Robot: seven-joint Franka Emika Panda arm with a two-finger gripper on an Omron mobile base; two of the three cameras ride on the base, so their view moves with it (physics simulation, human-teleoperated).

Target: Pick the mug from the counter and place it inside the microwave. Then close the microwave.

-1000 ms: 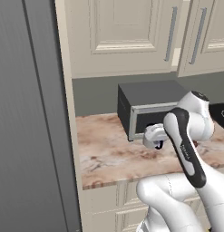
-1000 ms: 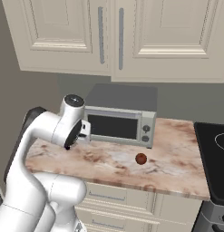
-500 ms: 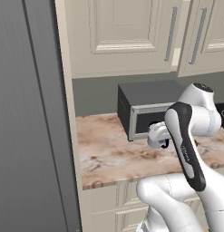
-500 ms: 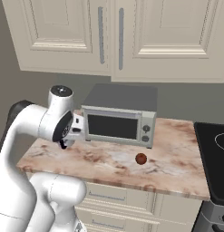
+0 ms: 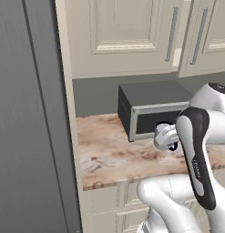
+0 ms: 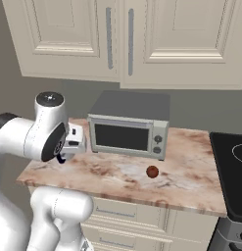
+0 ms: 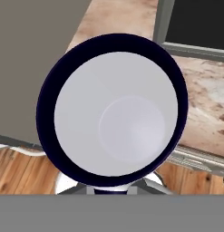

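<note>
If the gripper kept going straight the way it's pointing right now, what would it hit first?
In the hand view the mug sits directly ahead, open mouth facing the camera, so its inside comes first. Past its rim lie the counter edge and wooden floor; depth is unclear.

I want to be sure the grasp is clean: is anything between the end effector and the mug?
Nothing visible does. In the hand view the mug sits right at the end effector, its open mouth facing the camera, with the counter edge and wooden floor behind it, so it looks held in the air.
</note>
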